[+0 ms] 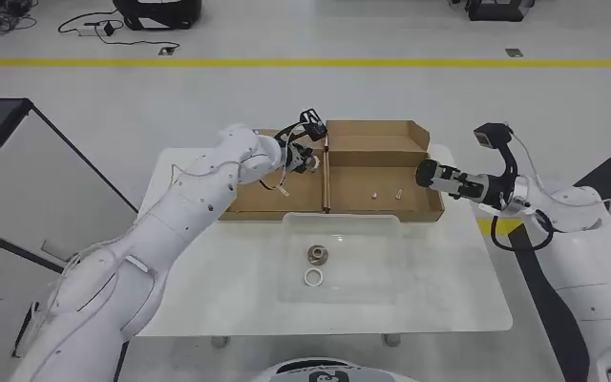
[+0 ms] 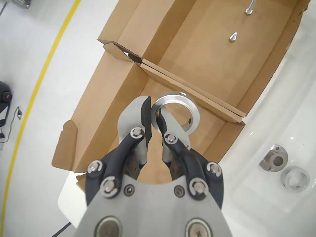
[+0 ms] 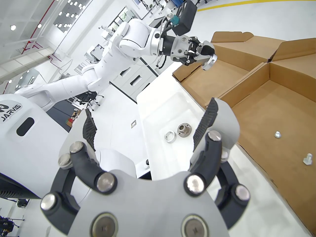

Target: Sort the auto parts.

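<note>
On the white table [image 1: 449, 286], far side: two open cardboard boxes pressed wall to wall, the left box [image 1: 258, 196] and the right box [image 1: 382, 177]. In the right box, two small metal pins, a long pin [image 2: 250, 6] and a short pin [image 2: 232, 37], lying apart on the floor. Nearer the robot, a clear plastic tray [image 1: 363, 286], with a flanged hub [image 1: 316, 254] and a loose ring collar [image 1: 313, 277] just beside each other inside. Between the boxes, the doubled cardboard wall [image 2: 192, 87], just beyond the held part. At the right box's outer end, the right gripper [image 3: 150, 109], spread wide, holding nothing.

Above the left box, close to that shared wall, the left gripper [image 2: 153, 110], nearly closed, pinching the rim of a held ring collar [image 2: 172, 97]: one finger outside, the other through the bore. Bright machined metal, thick-walled, wide round bore, a small hole in its side wall; hanging clear of the box floor.
</note>
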Robot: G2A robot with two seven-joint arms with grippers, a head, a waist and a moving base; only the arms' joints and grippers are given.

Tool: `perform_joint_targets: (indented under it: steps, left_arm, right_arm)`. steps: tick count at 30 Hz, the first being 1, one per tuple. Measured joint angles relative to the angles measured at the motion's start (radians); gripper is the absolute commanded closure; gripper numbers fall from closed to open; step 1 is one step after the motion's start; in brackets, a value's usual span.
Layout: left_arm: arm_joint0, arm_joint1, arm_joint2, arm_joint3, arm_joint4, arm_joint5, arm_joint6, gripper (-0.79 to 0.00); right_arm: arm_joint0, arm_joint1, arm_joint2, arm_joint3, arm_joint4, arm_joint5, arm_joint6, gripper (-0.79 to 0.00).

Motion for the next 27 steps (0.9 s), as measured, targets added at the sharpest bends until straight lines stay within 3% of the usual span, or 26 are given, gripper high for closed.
perform_joint_targets:
  steps: [8, 14, 27]
  left_arm:
    - [-0.035, -0.067, 0.08, 0.172, 0.106, 0.042, 0.097, 0.0]
    - [-0.049, -0.115, 0.124, 0.271, 0.149, 0.042, 0.11, 0.0]
    - [-0.064, -0.188, 0.177, 0.442, 0.245, 0.021, 0.12, 0.0]
  right_arm:
    - [0.0, 0.0, 0.0, 0.0, 0.0, 0.0, 0.0, -0.785]
    - [0.0, 0.0, 0.0, 0.0, 0.0, 0.0, 0.0, -0.785]
    - [0.0, 0.0, 0.0, 0.0, 0.0, 0.0, 0.0, -0.785]
